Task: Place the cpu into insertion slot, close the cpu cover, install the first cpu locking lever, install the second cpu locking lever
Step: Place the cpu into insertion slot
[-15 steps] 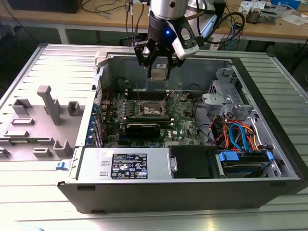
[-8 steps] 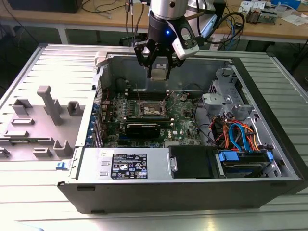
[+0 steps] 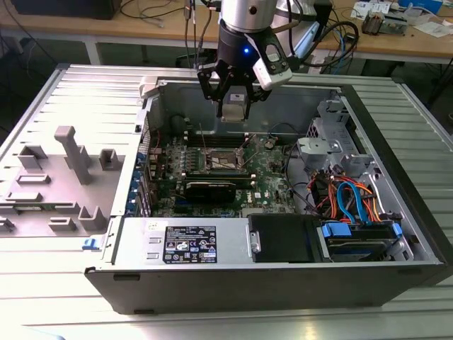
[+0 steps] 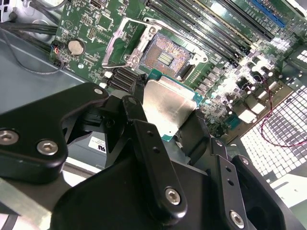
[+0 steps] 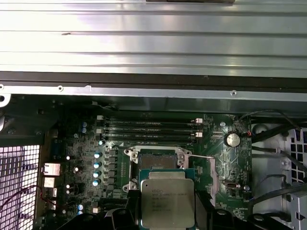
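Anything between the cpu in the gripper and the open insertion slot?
Nothing. In the second wrist view the cpu, clamped in the gripper, hangs near the bare insertion slot with only open air between them. The cpu cover is swung aside.

- A ribbed silver metal tabletop [image 3: 64,297] is spread across the exterior view's foreground.
- A long pale wooden workbench [image 3: 163,34] is set behind it, strewn with dark cables [image 3: 141,13].

Bright, even light fell from overhead. Glare bleached part of the motherboard [image 4: 218,79] in the second wrist view, the cpu [image 4: 163,108] gleamed, and the case [image 3: 297,103] lay shadowed inside.
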Motion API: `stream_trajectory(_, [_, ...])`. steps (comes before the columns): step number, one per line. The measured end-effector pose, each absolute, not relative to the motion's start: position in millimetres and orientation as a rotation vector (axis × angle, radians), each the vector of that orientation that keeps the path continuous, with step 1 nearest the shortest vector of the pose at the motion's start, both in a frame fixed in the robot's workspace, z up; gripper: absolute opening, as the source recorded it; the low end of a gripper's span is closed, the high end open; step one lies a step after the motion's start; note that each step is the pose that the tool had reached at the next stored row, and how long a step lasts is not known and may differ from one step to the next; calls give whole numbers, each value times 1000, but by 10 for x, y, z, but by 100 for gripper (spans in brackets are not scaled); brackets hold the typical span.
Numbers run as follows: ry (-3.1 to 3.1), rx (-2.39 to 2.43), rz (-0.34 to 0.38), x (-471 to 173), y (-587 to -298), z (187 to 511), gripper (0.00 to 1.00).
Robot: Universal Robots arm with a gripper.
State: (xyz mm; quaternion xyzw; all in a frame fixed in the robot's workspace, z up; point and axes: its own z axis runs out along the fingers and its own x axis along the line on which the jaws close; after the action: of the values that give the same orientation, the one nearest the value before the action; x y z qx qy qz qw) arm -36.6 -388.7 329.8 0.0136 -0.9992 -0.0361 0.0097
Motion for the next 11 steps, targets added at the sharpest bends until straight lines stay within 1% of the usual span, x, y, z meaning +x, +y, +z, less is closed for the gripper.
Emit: stream_trajectory(11, [-3120, 43, -111, -366, -3887, 3282, 55])
